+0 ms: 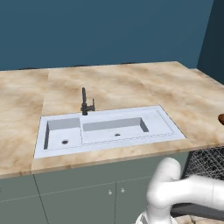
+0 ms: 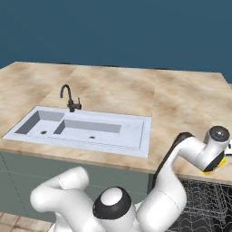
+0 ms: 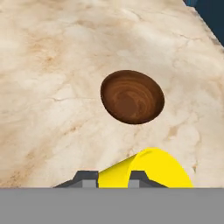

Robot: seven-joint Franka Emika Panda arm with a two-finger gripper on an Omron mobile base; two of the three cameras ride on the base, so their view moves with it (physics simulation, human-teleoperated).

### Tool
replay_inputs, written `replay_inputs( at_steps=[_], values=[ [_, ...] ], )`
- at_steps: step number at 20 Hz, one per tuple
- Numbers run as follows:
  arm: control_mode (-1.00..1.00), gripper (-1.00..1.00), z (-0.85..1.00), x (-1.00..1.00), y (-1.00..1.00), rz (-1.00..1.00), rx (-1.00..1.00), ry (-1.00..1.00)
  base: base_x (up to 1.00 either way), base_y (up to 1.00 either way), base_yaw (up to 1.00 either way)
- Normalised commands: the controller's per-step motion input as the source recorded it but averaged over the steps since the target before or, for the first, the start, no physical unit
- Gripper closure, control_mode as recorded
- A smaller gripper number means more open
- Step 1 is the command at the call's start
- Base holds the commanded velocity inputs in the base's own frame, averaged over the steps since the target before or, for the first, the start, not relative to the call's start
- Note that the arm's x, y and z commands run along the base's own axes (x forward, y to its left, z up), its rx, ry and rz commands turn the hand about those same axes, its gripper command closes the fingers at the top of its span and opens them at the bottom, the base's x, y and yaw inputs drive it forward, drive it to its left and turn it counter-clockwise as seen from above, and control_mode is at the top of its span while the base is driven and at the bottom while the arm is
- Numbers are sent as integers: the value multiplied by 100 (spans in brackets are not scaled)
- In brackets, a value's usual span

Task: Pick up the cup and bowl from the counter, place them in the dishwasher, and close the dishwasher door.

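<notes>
A yellow cup (image 3: 151,168) sits between my gripper's (image 3: 113,178) two dark fingertips, which press its sides; the gripper is shut on it. In the right base view the cup (image 2: 208,171) peeks out under the hand at the front edge of the marble counter (image 2: 190,104). Just beyond the cup, a round brown wooden bowl (image 3: 132,96) rests upright on the counter; a sliver of the bowl (image 1: 222,119) shows at the right edge of the left base view. Below the counter the dishwasher's dark wire rack (image 2: 206,204) is exposed. Its door is hidden behind my arm.
A white double-basin sink (image 1: 109,129) with a black tap (image 1: 85,103) lies to the left on the counter. Grey-green cupboard doors (image 1: 87,199) run beneath it. A dark blue wall backs the counter, and the dishwasher rack (image 1: 208,162) shows at the lower right.
</notes>
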Motion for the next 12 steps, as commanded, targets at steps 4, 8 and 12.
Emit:
replay_inputs(
  at_steps=[4,8,12],
  values=[
    [-100,100,0,-45,0,-7,18,-8,0,0,0],
    [-100,100,0,-48,0,-6,13,-5,0,0,0],
    [-100,100,0,-54,0,-12,17,-8,0,0,0]
  ],
)
